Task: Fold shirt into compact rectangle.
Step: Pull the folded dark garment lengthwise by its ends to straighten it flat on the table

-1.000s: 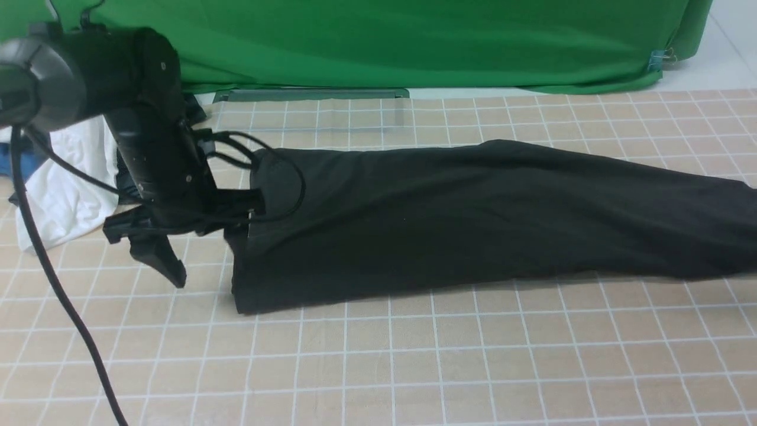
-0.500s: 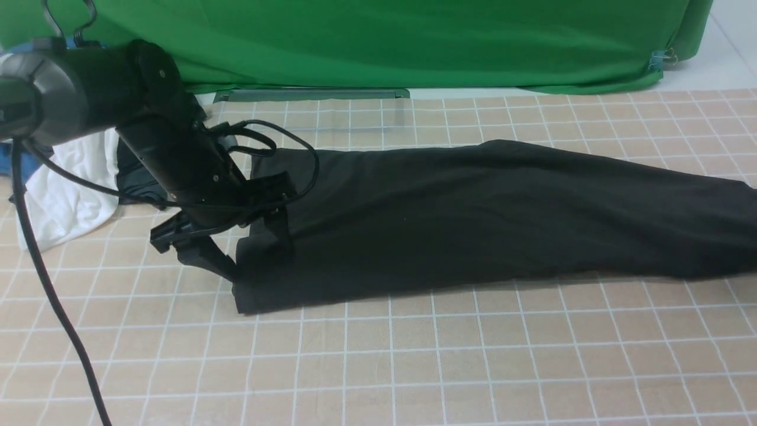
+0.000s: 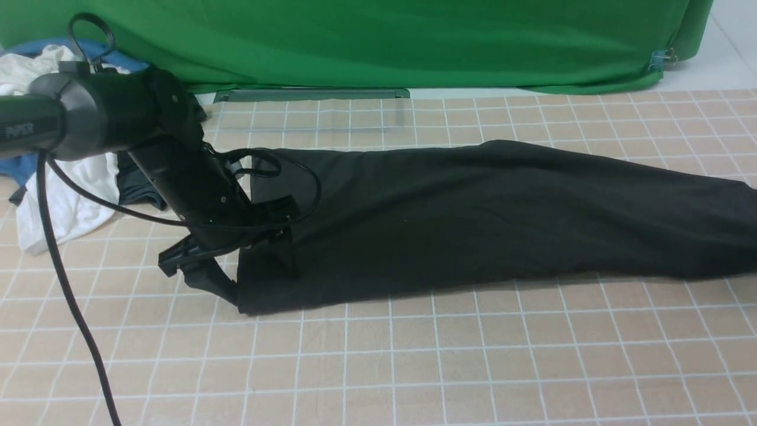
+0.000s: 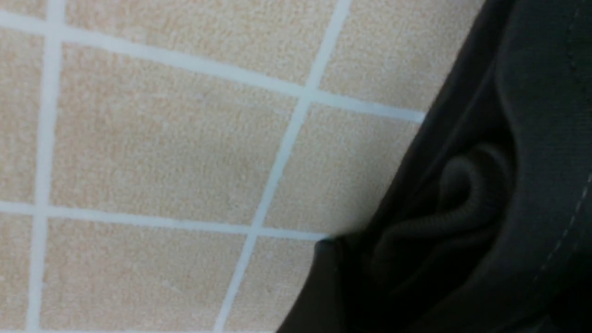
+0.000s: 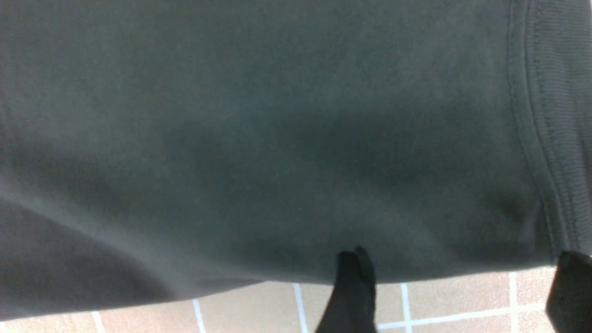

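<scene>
Even diffuse light. Front view sharp; large black short-sleeved T-shirt (image 3: 473, 219) loses fold detail. Wrist views close-up, soft, slightly blurred, right one dim.

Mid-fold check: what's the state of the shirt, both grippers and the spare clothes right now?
shirt: folded lengthwise into a long strip, lying flat, not yet compact.
left gripper: open, at the shirt's left end.
right gripper: open, at a shirt edge, holding nothing.
white garment: crumpled heap.
dark grey garment: crumpled, partly hidden.
</scene>
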